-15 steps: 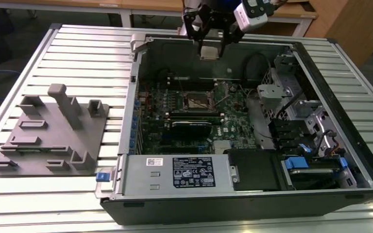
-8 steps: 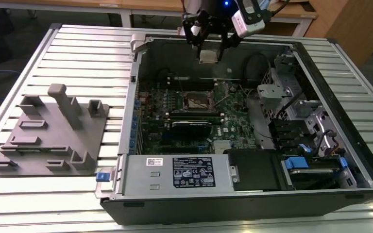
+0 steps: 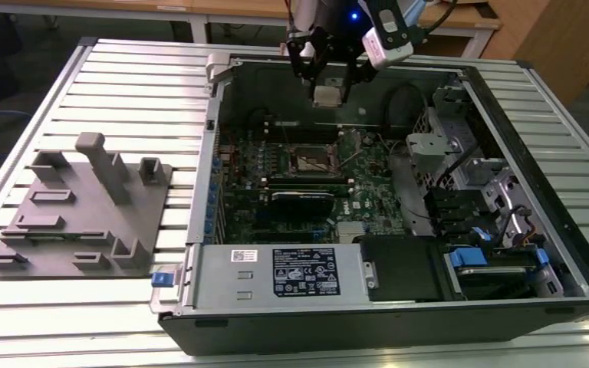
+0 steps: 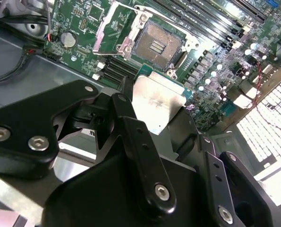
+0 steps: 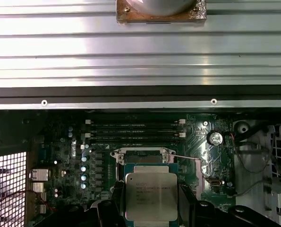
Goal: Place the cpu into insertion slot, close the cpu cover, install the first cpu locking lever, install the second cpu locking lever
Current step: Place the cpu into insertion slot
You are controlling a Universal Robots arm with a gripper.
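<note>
One gripper [image 3: 327,93] pinching the cpu [image 4: 158,106] by two opposite edges hangs above the green board [image 3: 371,184], well apart from the insertion slot [image 4: 158,43] at the board's middle; I'd say keep the cpu level and squared to the slot's rim

place: workshop or lab | evidence: ribbed aluminium worktable [image 3: 131,92], opened computer case [image 3: 376,326], grey jig plate [image 3: 70,230], wooden benches [image 3: 243,9] behind

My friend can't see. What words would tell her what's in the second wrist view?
A black gripper holds a small flat square silver-grey cpu above a green circuit board. Beyond it the square black insertion slot lies empty, its grey metal cpu cover swung open.
</note>
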